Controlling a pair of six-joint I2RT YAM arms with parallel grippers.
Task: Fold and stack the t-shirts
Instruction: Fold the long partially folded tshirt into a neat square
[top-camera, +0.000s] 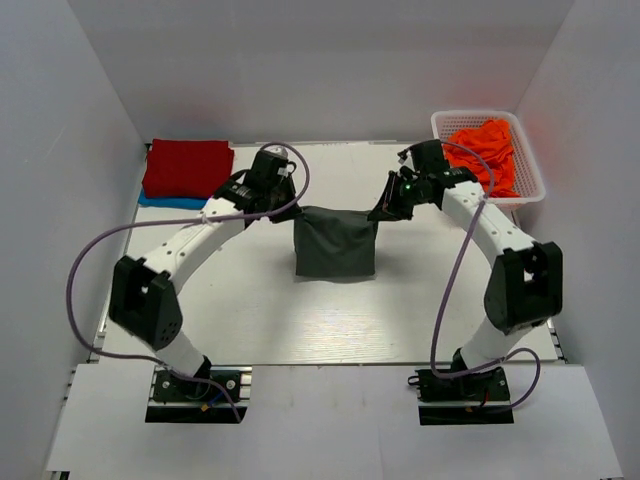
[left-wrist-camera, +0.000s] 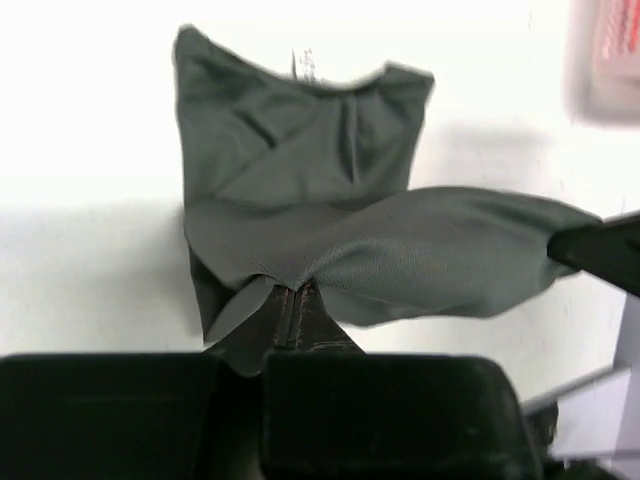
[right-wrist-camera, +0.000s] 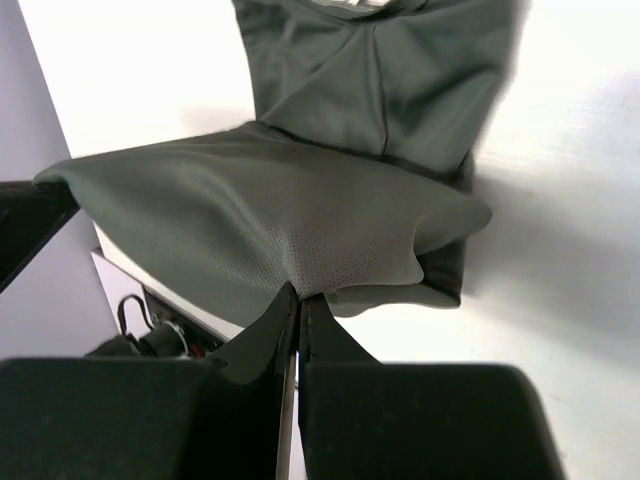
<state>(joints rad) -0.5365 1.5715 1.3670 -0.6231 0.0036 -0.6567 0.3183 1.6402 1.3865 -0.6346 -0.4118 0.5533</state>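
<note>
A dark charcoal-grey t-shirt lies partly folded in the middle of the table, its hem lifted and stretched between both grippers. My left gripper is shut on the shirt's left corner. My right gripper is shut on the right corner. The shirt's collar end rests on the table in both wrist views. A folded red t-shirt sits on a blue one at the far left. Orange t-shirts fill the basket.
A white plastic lattice basket stands at the far right corner. White walls enclose the table on the left, back and right. The arm bases are bolted at the near edge.
</note>
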